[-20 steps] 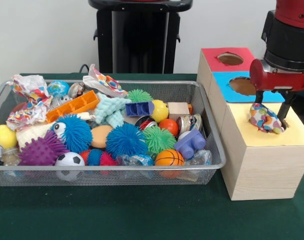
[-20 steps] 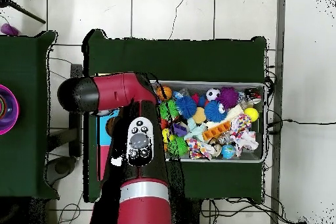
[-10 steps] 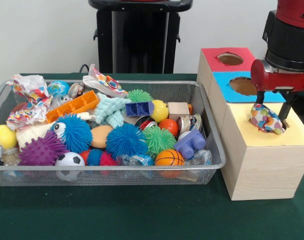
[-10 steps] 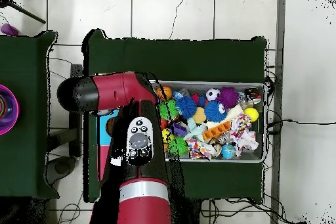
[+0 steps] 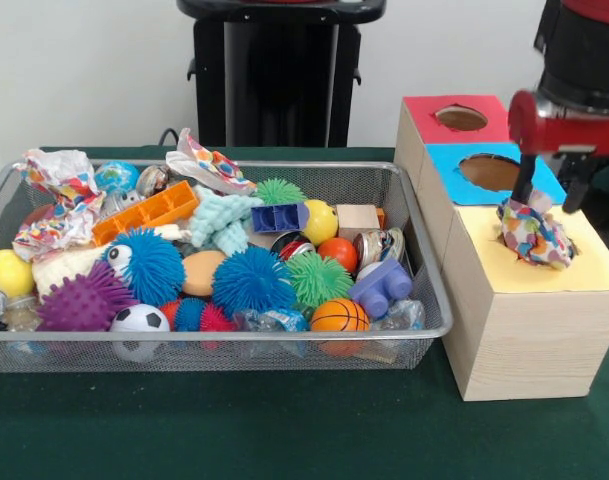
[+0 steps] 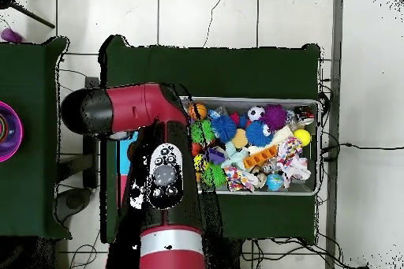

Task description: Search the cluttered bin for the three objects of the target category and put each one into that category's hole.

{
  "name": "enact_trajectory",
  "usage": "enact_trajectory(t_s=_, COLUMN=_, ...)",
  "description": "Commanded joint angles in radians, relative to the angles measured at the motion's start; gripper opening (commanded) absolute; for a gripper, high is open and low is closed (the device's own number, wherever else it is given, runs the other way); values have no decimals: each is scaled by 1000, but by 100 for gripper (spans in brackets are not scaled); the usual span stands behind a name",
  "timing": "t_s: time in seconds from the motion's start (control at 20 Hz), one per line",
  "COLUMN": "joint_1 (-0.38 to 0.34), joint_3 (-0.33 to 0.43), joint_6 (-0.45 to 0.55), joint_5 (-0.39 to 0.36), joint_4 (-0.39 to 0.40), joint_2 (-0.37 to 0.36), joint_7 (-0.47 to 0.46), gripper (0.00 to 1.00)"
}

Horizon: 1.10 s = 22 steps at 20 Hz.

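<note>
Hanging over the yellow box top, the gripper [image 5: 546, 199] has its jaws spread, one finger on each side of the crumpled paper wad [image 5: 533, 235], and I cannot tell whether they touch it.

That wad, printed in many colours, sits on the yellow panel [image 5: 584, 265], over its hole; behind it the blue panel [image 5: 439, 160] and red panel [image 5: 419, 110] each show an open round hole. The red arm [image 6: 162, 195] covers the boxes from overhead. To the side stands the wire bin [image 5: 421, 265], full of toys: two more patterned paper wads [image 5: 59, 195] at its far end and back edge, spiky balls, a soccer ball [image 5: 139, 320], a basketball [image 5: 339, 316], an orange block [image 5: 144, 212].
</note>
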Motion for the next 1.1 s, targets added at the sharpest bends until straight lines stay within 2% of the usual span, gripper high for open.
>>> enact_trajectory(t_s=0.05, joint_1=-4, joint_3=29, joint_6=263, joint_5=-4, joint_4=52, joint_2=-140, joint_7=-10, gripper=100)
enact_trajectory(t_s=0.4, joint_1=-14, joint_3=42, joint_6=293, joint_5=-7, joint_4=91, joint_2=-185, joint_7=-4, gripper=100)
enact_trajectory(t_s=0.85, joint_1=-30, joint_3=65, joint_6=281, joint_5=-16, joint_4=80, joint_2=-165, joint_7=-12, gripper=100)
enact_trajectory(t_s=1.05, joint_1=-40, joint_3=80, joint_6=239, joint_5=-16, joint_4=91, joint_2=-169, joint_7=-38, gripper=100)
enact_trajectory(t_s=1.1, joint_1=-42, joint_3=82, joint_6=230, joint_5=-16, joint_4=93, joint_2=-170, joint_7=-42, gripper=0)
